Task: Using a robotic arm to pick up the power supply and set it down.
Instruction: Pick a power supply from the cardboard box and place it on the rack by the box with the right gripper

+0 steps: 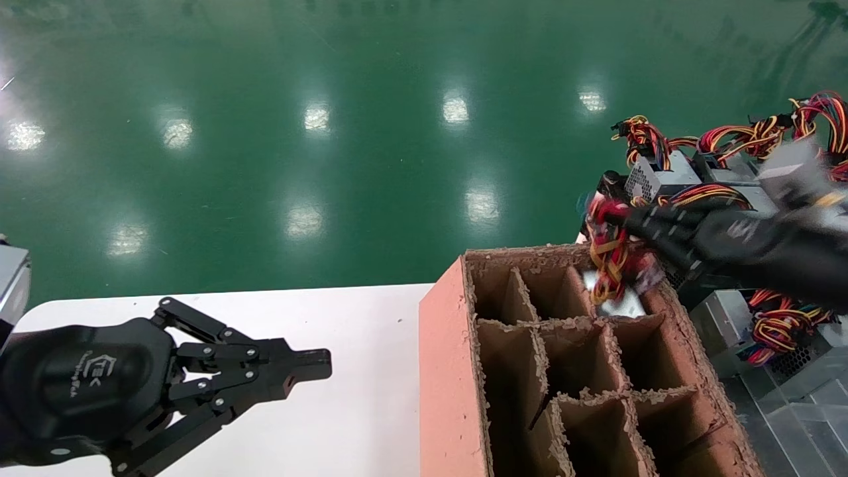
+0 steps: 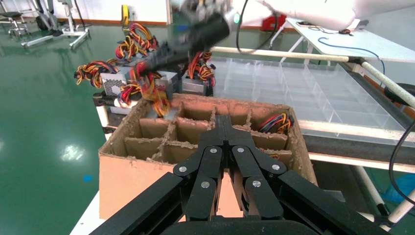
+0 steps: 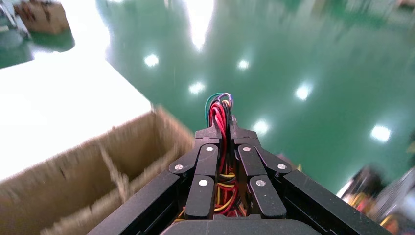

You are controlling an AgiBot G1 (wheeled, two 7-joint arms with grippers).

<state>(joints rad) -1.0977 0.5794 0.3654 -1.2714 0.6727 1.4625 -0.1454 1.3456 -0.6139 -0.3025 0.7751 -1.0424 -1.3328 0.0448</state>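
Right gripper [image 1: 613, 218], at the right of the head frame, has its fingers pressed together on a bundle of red, yellow and black wires [image 1: 608, 255]. In the right wrist view the same wires [image 3: 221, 110] run between the closed fingers [image 3: 208, 142] and stick out past their tips. The wire bundle hangs from the gripper over the far right corner of the cardboard box [image 1: 450, 371]. Beneath it a pale silver patch, probably the power supply [image 1: 619, 301], sits in the far right compartment of the box; its outline is blurred, so whether it rests on the compartment floor cannot be told.

Cardboard dividers split the brown box into a grid of compartments. The box stands at the lower right of the head frame on a white table [image 1: 344, 397].

More power supplies with coloured wire looms [image 1: 722, 169] are stacked at the upper right, behind the box.

Left gripper [image 1: 311, 364] hovers over the table at the lower left, fingers fully closed and holding nothing.
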